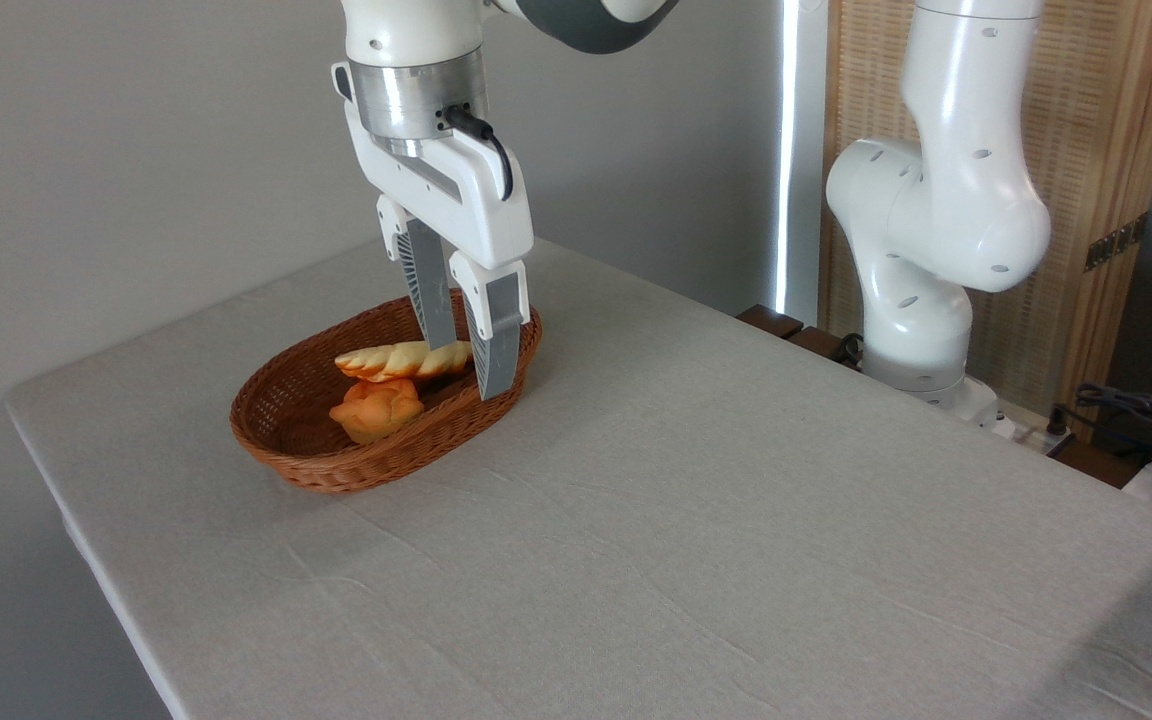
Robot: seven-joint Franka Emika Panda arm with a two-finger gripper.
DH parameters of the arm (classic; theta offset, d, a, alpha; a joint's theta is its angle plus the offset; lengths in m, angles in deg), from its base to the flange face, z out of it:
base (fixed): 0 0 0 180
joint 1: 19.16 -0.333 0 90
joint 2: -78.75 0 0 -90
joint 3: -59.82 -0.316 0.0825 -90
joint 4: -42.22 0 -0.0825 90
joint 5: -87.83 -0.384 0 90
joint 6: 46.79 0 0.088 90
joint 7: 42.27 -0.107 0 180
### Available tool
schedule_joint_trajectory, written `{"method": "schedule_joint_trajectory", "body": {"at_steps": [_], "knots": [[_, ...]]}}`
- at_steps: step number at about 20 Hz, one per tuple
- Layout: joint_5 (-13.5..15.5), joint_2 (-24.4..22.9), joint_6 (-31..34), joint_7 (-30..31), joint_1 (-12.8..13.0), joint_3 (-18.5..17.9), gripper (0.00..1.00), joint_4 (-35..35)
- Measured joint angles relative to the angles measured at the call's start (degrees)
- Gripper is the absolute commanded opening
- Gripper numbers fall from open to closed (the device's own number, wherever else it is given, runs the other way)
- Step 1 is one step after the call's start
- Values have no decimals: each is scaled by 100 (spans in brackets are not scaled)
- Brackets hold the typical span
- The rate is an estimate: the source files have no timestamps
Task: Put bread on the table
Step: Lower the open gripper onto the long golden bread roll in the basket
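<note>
Bread point(391, 360) lies in the brown wicker basket point(286, 455), near its back half, with its long side running left to right and its right tip sitting lower than the two fingers of the end effector point(467, 368). The fingers are spread apart, both higher than the tip, and I cannot tell if they touch it yet. So the loaf stretches out to the left of the end effector, which points straight down. A round orange bun point(376, 408) sits just in front of the loaf, touching or almost touching it. The basket rests on the grey bench point(696, 520), toward its left back part. I think the next move is to shift the end effector back and left.
</note>
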Motion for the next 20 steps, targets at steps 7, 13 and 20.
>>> {"method": "schedule_joint_trajectory", "body": {"at_steps": [7, 13, 20], "knots": [[8, 172, 3, 158, 102, 426, 100, -1], [19, 581, -708, 1850, 558, 1314, 100, -73], [18, 786, -901, 2531, 693, 1923, 100, -234]]}}
